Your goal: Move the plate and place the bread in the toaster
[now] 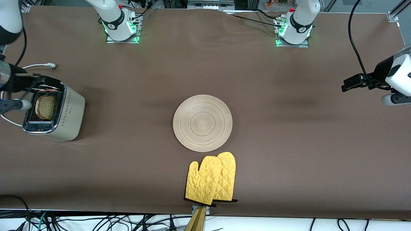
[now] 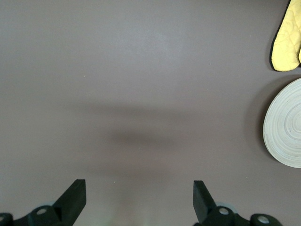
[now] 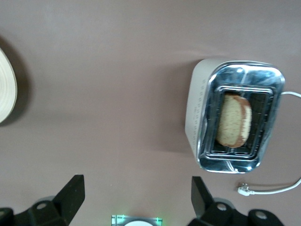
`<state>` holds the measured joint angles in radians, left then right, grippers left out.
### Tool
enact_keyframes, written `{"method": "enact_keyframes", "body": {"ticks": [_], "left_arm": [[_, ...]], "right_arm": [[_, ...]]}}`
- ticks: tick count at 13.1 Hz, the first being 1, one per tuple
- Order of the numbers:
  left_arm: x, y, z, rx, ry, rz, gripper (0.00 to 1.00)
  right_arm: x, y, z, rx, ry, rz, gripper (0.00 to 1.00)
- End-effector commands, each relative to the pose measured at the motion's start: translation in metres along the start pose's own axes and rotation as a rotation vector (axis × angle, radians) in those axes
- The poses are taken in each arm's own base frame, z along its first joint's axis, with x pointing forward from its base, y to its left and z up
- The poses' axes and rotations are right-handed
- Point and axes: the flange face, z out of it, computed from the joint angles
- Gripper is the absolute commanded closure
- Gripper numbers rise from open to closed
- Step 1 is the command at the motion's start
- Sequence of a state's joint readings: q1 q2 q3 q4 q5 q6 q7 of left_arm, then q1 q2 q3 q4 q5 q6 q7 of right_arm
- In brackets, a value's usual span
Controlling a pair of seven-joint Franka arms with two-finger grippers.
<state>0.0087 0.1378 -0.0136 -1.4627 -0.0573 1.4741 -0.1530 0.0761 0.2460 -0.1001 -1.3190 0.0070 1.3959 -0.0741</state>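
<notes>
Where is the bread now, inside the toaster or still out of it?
Inside. The bread stands in a slot of the toaster, as the front view also shows; the plate is empty.

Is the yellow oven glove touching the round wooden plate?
Apart. In the front view a thin strip of brown table shows between the plate and the top of the yellow oven mitts, which lie nearer the front camera.

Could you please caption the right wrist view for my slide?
Open right gripper over the bare table, the bread sitting in the toaster.
</notes>
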Motion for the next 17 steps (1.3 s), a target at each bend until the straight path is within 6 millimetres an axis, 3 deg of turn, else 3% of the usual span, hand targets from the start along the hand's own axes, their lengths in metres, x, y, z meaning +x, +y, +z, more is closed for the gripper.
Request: {"method": "enact_keyframes", "body": {"ticks": [1, 3, 8, 17], "left_arm": [[0.000, -0.003, -0.002, 0.000, 0.010, 0.018, 0.00], [0.001, -0.004, -0.002, 0.000, 0.010, 0.016, 0.00], [0.001, -0.004, -0.002, 0.004, 0.012, 0.019, 0.00], [0.002, -0.003, -0.002, 0.002, 0.018, 0.019, 0.00]], "right_arm": [[-0.031, 0.014, -0.010, 0.022, 0.045, 0.023, 0.00], [-0.049, 0.012, -0.005, 0.043, 0.034, 0.013, 0.00], [-0.060, 0.013, -0.002, 0.026, 0.027, 0.025, 0.00], [-0.050, 0.016, -0.004, -0.032, 0.032, 0.021, 0.00]]}}
